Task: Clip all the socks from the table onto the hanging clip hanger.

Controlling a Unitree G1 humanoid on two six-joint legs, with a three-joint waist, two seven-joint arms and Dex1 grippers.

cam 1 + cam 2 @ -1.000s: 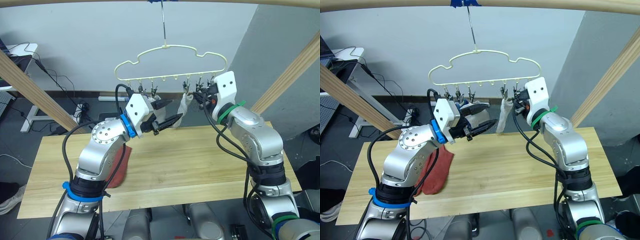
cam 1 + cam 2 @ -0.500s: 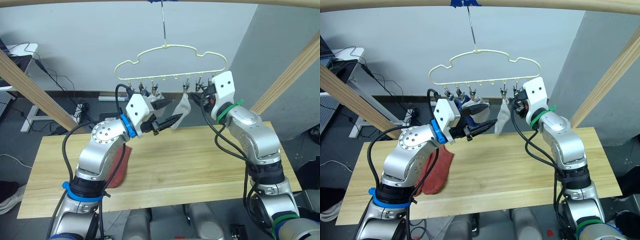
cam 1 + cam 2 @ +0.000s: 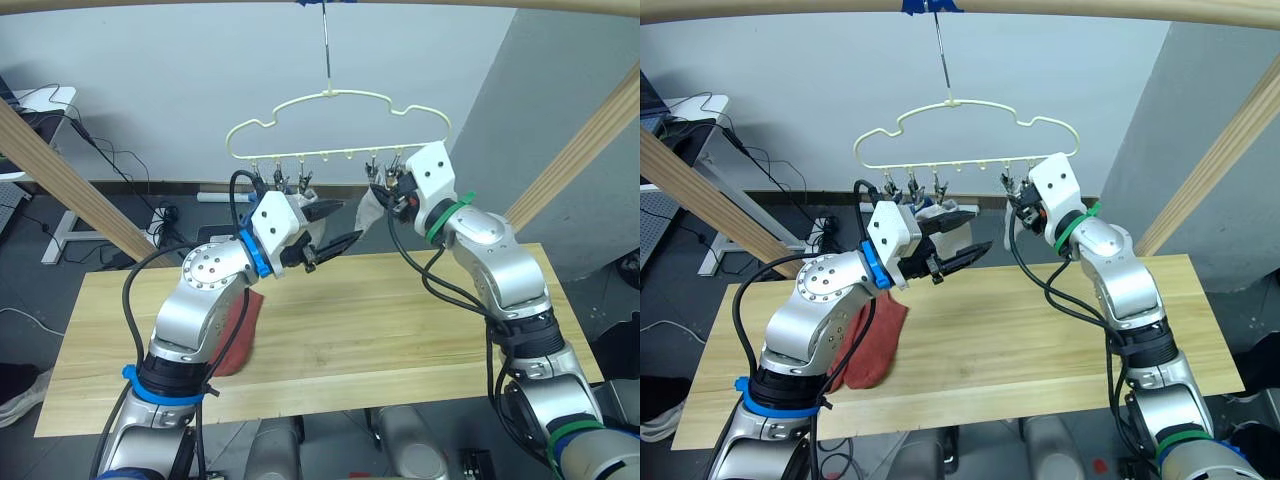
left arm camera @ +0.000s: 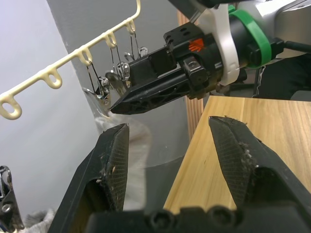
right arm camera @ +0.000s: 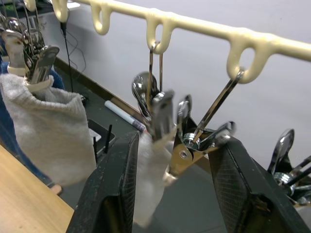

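The cream clip hanger (image 3: 340,125) hangs by its hook from the top pole. One light grey sock (image 5: 46,126) is clipped near its middle, with blue fabric (image 5: 6,128) behind it. A second grey sock (image 3: 371,208) hangs from a clip (image 5: 160,111) between the open fingers of my right gripper (image 5: 180,141), which is up at the hanger's lower bar. My left gripper (image 3: 348,220) is open and empty just left of that sock, below the clips. A rust-red sock (image 3: 240,335) lies on the table (image 3: 400,330) under my left arm.
Slanted wooden poles (image 3: 60,175) (image 3: 590,150) flank the table, and a top pole (image 3: 500,5) carries the hanger. Several loose metal clips (image 5: 286,145) dangle beside my right gripper. Cables and a desk leg (image 3: 60,230) are on the floor at the back left.
My right gripper has moved left along the hanger's bar, toward the left gripper, and the hanger has swung slightly left. The grey sock has swung. The left gripper has barely moved.
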